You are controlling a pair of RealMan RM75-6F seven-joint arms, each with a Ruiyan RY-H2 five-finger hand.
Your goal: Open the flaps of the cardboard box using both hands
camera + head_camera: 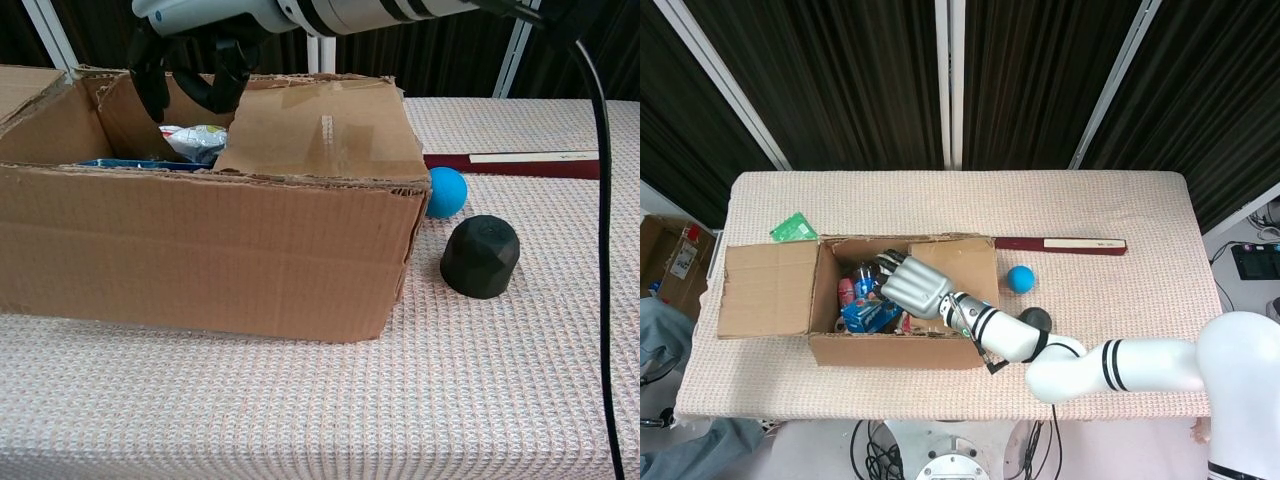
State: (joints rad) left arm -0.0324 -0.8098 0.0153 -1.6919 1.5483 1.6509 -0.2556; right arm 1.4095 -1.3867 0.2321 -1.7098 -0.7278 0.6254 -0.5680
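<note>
The cardboard box [902,349] stands at the front left of the table. Its left flap [765,290] lies folded out flat. Its right flap [962,264] still covers the right half of the opening, seen also as the right flap [325,128] in the chest view. My right hand [912,288] hovers over the middle of the opening, at the flap's free edge. In the chest view the right hand [190,45] hangs above the box with its dark fingers [152,85] curved downward and apart, holding nothing. Mixed groceries [196,140] fill the box. My left hand is out of sight.
A blue ball [1019,278] and a black dome [480,256] sit just right of the box. A long dark red case [1060,244] lies behind them. A green packet [793,228] lies at the back left. My right arm [1110,365] crosses the table's front.
</note>
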